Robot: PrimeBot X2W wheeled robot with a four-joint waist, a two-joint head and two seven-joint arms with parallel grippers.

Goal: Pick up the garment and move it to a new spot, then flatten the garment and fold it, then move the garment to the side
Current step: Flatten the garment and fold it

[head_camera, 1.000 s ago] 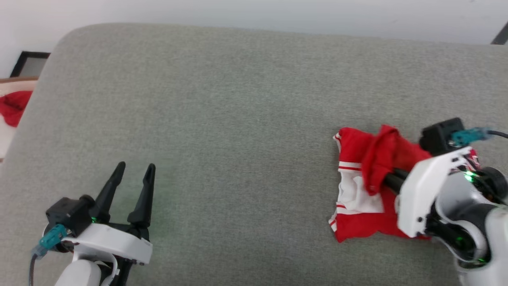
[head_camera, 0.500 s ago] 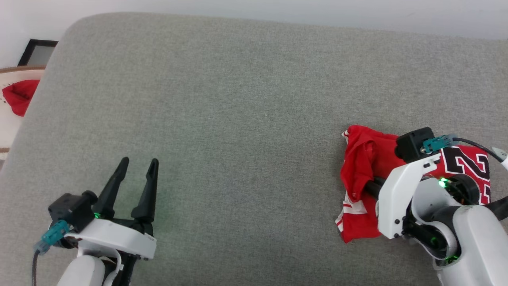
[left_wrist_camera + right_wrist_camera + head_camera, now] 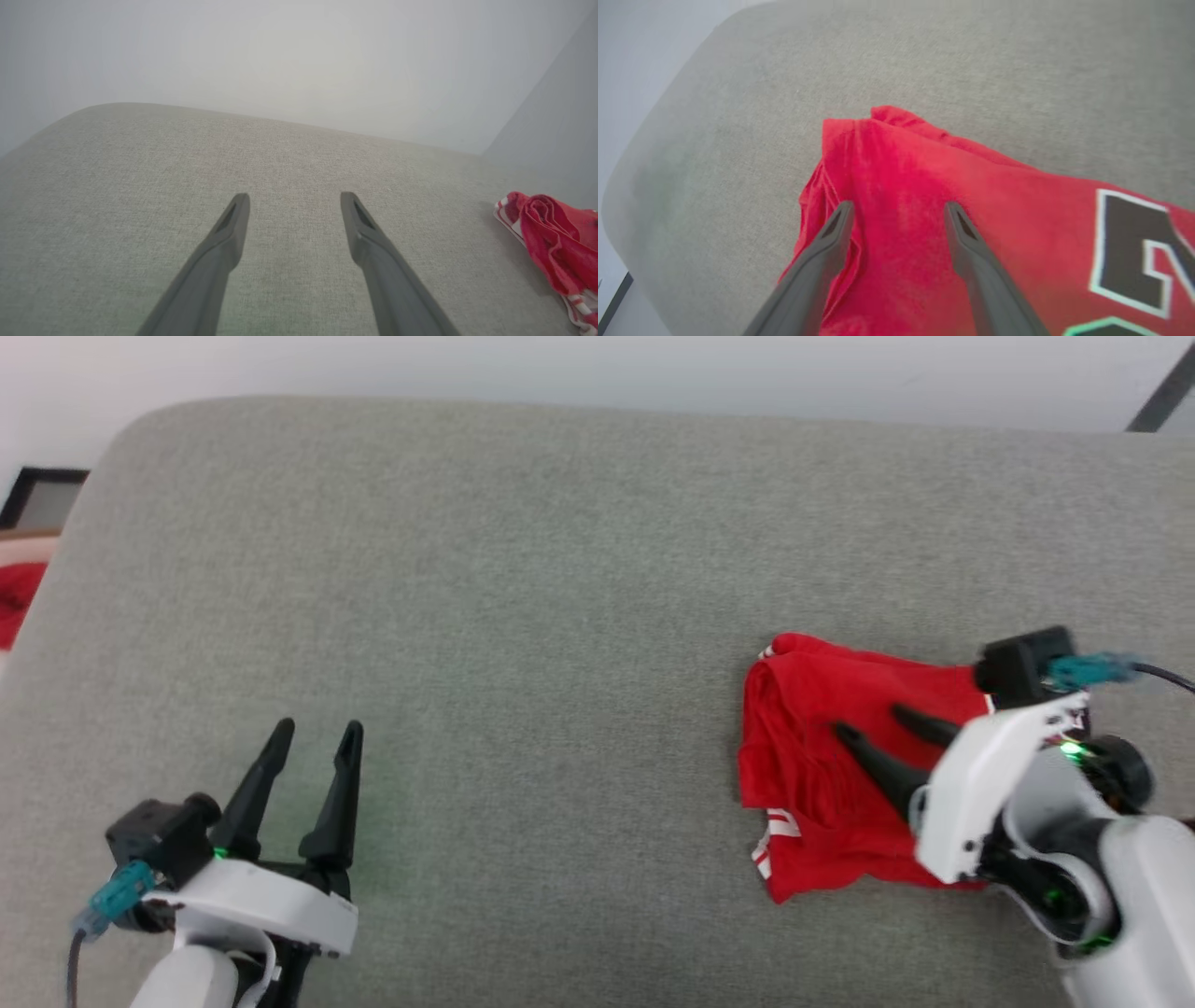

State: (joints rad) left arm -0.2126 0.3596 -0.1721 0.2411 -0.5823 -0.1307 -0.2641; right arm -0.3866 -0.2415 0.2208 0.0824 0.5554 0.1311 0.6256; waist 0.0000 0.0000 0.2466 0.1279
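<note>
Garment [image 3: 803,793] red, folded, rumpled, black print, right end effector [image 3: 866,719] released over it, left end effector [image 3: 318,725] released

red garment [image 3: 822,775], folded, lying on grey cushion [image 3: 523,616]

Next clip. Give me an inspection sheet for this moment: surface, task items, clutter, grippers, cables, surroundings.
Surface: grey fabric cushion, rounded corners.
Job's things: red garment, loosely folded, lying at the cushion's right; black number print shows in the right wrist view.
Clutter: nothing seen on the cushion.
Grippers: left gripper open over bare cushion; right gripper open, fingers spread over the garment, gripping nothing.
Cables: teal left wrist plug and teal right wrist plug, each with a dark cable.
Surroundings: pale wall behind; red cloth and dark frame beyond the cushion's left edge.
</note>
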